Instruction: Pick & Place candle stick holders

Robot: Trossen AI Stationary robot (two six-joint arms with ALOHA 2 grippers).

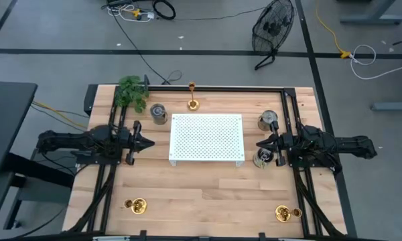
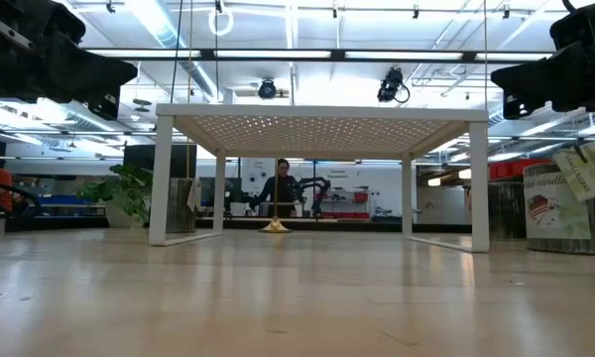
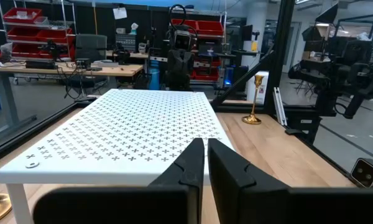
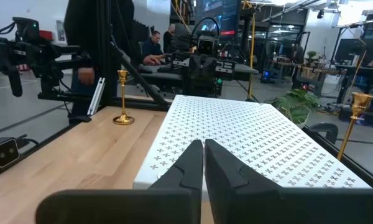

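A perforated stand (image 1: 206,139) is set at the table's (image 1: 208,207) centre, flanked by the left gripper (image 1: 149,142) and right gripper (image 1: 260,144), with one candle stick holder (image 1: 192,98) behind it and two others (image 1: 136,205) (image 1: 283,213), about as tall, near the front corners.

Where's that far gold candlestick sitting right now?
In the high view, the far candle stick holder stands upright at the table's far edge, just beyond the white perforated stand, right of the small metal tin.
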